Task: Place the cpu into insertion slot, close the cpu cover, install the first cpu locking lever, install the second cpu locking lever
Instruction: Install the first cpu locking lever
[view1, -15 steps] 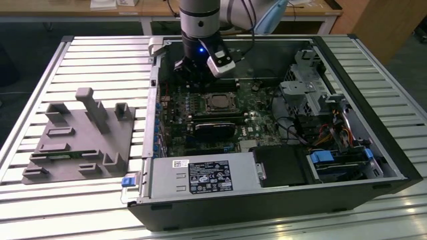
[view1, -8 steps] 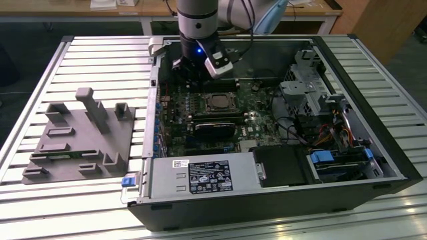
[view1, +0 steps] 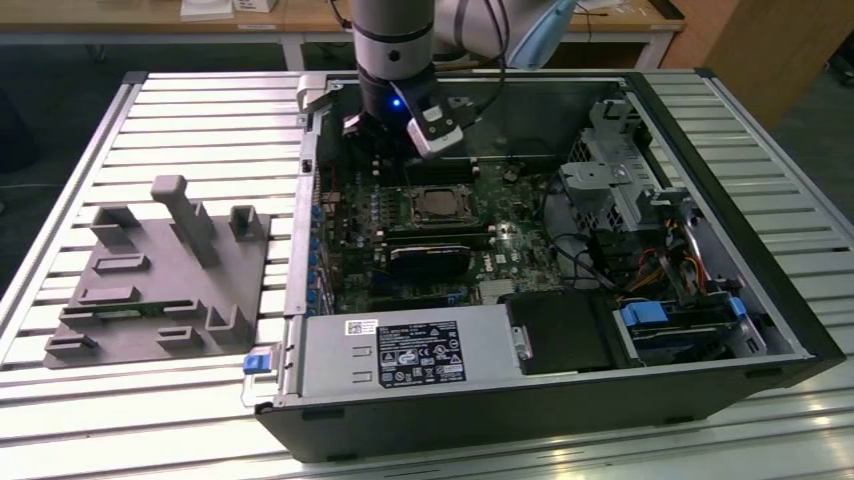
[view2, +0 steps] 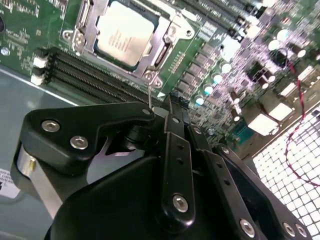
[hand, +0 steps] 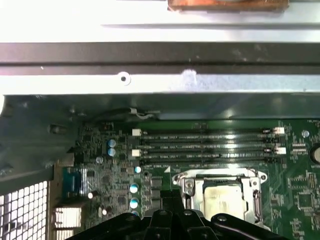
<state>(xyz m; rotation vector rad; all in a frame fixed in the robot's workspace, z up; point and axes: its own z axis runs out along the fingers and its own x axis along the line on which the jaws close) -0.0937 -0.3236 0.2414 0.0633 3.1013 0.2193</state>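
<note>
1. Cpu (view2: 123, 37) lies flat in the insertion slot (view2: 74, 37) on the green circuit board (hand: 300, 185). Its metal top faces up out of the open case. It is square, so it has no long axis, and its edges run in line with the slot's rim.
2. It looks like a dull silver-grey plate with faint pale print, and it catches the light in both wrist views.
3. Around it, the cpu cover (hand: 220, 177) is down. Its silvery frame sits flat on the chip's edges, and the square window leaves the top bare.
4. A thin metal rod (view2: 149, 91) runs from the slot's nearest corner toward the pincer. I cannot tell whether the two touch.
5. The pincer (view2: 172, 101) has its black fingers pressed together, and nothing shows between them. Its tip hangs just beside that corner of the slot, above the board. It grips neither the chip nor the cover.
6. Four long black memory slots (hand: 207, 146) lie side by side. They run parallel to one edge of the insertion slot, between it and the case wall.
7. In the exterior view, a black rectangular block (view1: 427, 262) sits on the nearer side of the slot. A power supply box (view1: 400, 355) is at the case's near edge.
8. The computer case (view1: 787, 330) lies open on the slatted desk (view1: 200, 120). A grey moulded fixture (view1: 160, 285) rests on the desk at the exterior view's left, apart from the case.
</note>
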